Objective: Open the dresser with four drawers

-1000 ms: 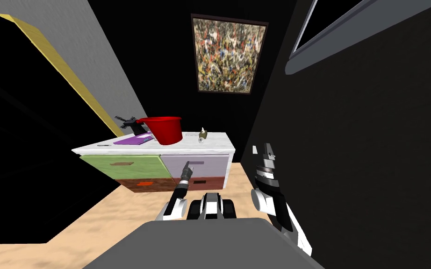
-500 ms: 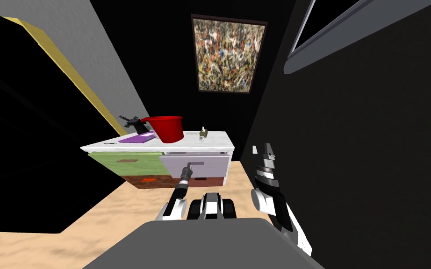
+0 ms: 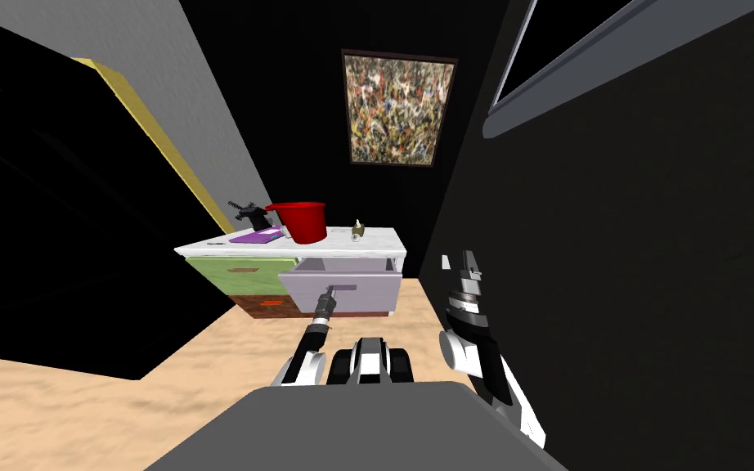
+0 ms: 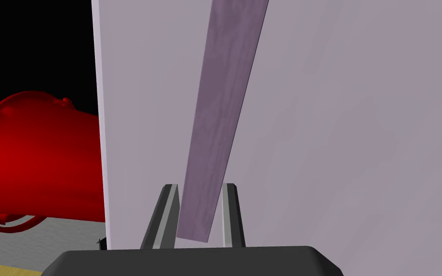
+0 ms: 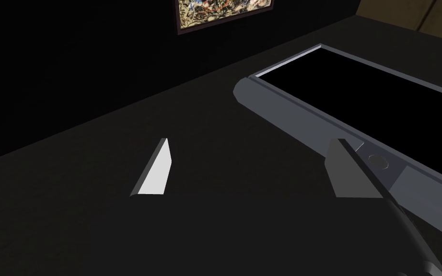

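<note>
Gripping the handle (image 4: 220, 120) with the left pincer (image 4: 198, 187), fingers (image 4: 229, 215) pressed on both its sides. Mid-pull, seemingly: top right drawer (image 3: 375, 294) of the dresser (image 3: 383, 241) ahead by the wall, partly out, bucket (image 3: 306, 221) on top. Holding the right pincer (image 3: 458, 261) wide open, empty, raised to the right. Next, probably: pull straight back, grip tight, to avoid slipping off.

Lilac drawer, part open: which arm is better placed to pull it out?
Left. The left gripper is shut on the handle; the right gripper stands open, away from the dresser.
</note>
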Tool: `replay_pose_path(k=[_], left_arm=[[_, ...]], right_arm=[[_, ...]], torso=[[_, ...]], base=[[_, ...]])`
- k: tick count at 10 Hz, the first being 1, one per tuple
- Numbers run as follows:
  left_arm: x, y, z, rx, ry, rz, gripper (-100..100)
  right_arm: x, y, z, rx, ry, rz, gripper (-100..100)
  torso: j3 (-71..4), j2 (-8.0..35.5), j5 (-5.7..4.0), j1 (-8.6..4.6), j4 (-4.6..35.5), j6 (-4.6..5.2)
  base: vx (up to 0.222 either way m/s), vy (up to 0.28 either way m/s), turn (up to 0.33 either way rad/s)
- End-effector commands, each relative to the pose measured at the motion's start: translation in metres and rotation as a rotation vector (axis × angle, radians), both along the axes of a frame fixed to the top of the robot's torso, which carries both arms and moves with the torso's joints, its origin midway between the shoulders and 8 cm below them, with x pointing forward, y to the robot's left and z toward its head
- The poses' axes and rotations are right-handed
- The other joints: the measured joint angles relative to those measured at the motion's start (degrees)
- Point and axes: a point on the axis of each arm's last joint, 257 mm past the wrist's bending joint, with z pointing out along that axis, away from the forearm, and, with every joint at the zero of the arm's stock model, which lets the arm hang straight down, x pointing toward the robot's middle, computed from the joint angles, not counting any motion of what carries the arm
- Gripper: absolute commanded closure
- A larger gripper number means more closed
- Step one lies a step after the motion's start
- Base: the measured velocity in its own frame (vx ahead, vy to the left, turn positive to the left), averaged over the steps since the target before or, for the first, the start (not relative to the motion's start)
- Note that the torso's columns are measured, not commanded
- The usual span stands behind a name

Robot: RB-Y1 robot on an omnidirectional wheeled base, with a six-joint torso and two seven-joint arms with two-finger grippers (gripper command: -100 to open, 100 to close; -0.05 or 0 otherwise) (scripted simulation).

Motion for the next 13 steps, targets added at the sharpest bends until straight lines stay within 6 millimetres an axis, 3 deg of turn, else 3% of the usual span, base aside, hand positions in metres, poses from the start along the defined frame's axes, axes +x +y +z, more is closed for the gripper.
replay_pose_path(k=[1,2,3,12,13], left_arm=[[-0.006,-0.002,-0.001,-0.003,0.006,-0.005,100],[-0.004,-0.001,-0.001,-0.001,0.003,-0.003,100],[0.0,-0.001,0.007,-0.001,0.009,-0.006,-100],[0.015,-0.002,0.052,0.0,0.009,-0.018,-100],[0.012,-0.001,0.041,0.0,0.025,-0.016,-100]], right_arm=[[0.0,0.0,0.0,0.0,0.0,0.0,0],[0.0,0.0,0.0,0.0,0.0,0.0,0],[0.0,0.0,0.0,0.0,0.0,0.0,0],[0.0,0.0,0.0,0.0,0.0,0.0,0],[0.0,0.0,0.0,0.0,0.0,0.0,0]], torso=[[0.0,-0.1,0.0,0.07,0.0,0.0],[-0.1,-0.1,-0.01,0.07,0.0,-0.02],[-0.2,-0.4,-0.06,0.04,0.0,-0.02],[0.0,0.0,-0.14,-0.04,0.2,-0.05],[0.0,0.1,-0.19,-0.08,0.3,-0.05]], base=[[-0.19,0.004,0.009],[-0.096,-0.003,0.001],[-0.035,-0.003,0.022],[-0.014,-0.006,0.013],[0.0,0.0,0.0]])
